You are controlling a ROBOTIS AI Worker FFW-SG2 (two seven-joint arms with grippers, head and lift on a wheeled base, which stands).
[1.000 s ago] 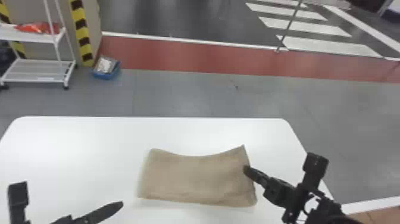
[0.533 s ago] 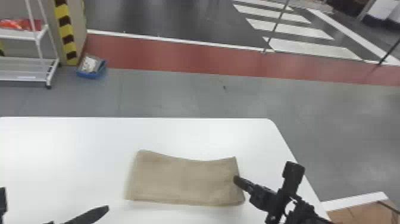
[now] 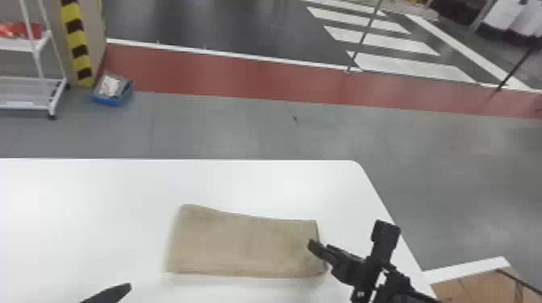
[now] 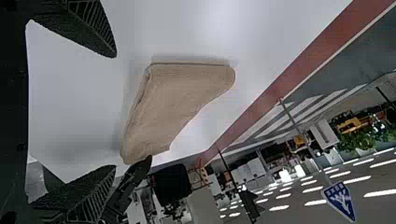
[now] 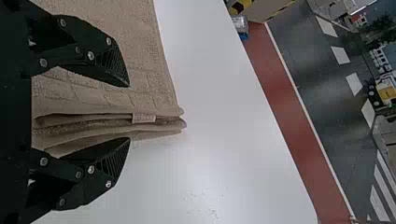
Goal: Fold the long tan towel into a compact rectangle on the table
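The folded towel (image 3: 242,245) lies on the desk (image 3: 80,201), right claw (image 5: 129,112) half open astride its layered three-o'clock end, left claw (image 4: 116,111) wide toward eight. Best pinch every layer evenly before lifting.

Folded tan towel (image 3: 246,245) on table (image 3: 80,217)

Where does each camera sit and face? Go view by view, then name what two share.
Head view: on the head, looking forward and down at the table and towel; a left-arm finger and the right claw show.
Left wrist view: on the left wrist, looking across the towel into the room; the open left claw is near, the right claw farther off.
Right wrist view: on the right wrist, facing the towel's layered edge; the open right claw shows.
Shared by head and left wrist views: the right claw near the towel's end.
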